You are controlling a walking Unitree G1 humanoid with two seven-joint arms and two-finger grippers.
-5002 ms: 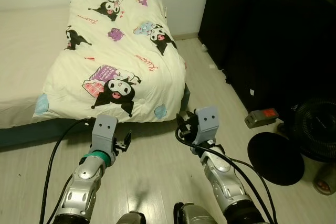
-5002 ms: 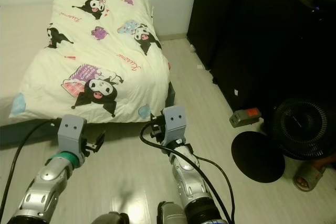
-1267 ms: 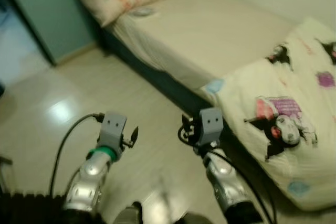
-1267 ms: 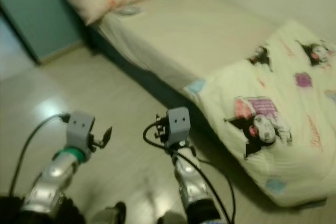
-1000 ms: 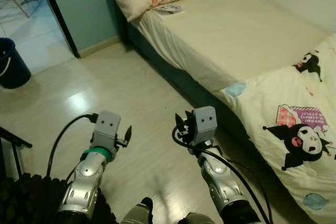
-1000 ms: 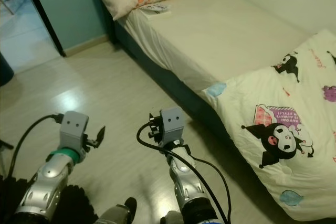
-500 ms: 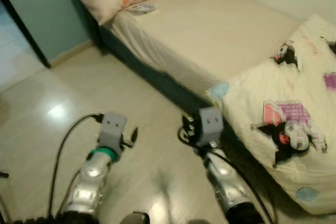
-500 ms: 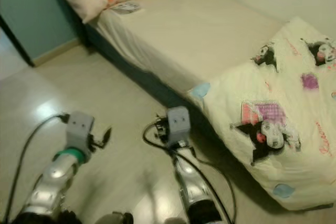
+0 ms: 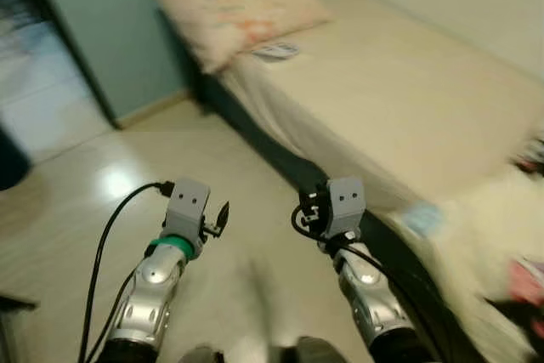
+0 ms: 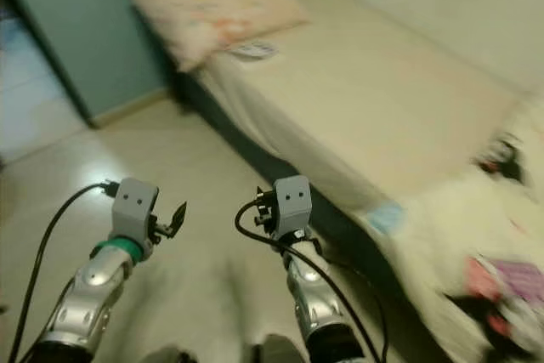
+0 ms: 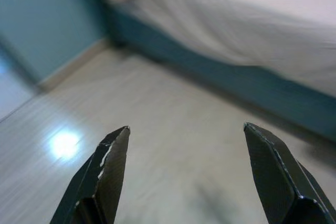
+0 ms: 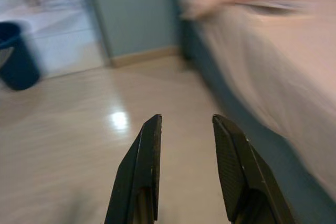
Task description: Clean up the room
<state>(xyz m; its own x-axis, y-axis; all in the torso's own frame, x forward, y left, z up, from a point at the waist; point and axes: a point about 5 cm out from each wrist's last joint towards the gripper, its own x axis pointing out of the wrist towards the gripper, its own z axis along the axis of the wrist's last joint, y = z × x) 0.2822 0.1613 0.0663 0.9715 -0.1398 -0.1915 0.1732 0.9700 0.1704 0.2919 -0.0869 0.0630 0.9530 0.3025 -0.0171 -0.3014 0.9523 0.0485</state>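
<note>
Lying across the upper right of the head views, the bed (image 9: 442,99) carries a pillow (image 9: 238,2) at about 11 o'clock and a small flat item (image 9: 276,51) just below it toward 12, too blurred to identify. A cartoon-print quilt (image 10: 484,286) is heaped on the bed's near end at 4 o'clock, smeared by motion. The task names no single object; of what the room holds, these are all the pictures offer, and the pale floor (image 9: 76,201) in front of the robot shows nothing loose on it.

Both arms are held low ahead of the body over that floor. The left gripper (image 11: 189,182) has its fingers spread wide with nothing between them, aimed at bare boards and the bed's dark base. The right gripper (image 12: 184,171) has its fingers set narrowly apart, also holding nothing, aimed at the floor beside the bed, with a dark blue bin (image 12: 16,56) standing on the near side of a doorway.

Compared with half a second ago, the whole picture has swung: the pillow sits nearer centre, the quilt has slid toward the right edge, and the teal wall (image 9: 110,31) takes more of the left. That is the camera turning, not the things moving. Five seconds ago the view faced the quilt, a dark cabinet and a fan instead. I judge the robot is scanning for something to tidy, with no target settled.
</note>
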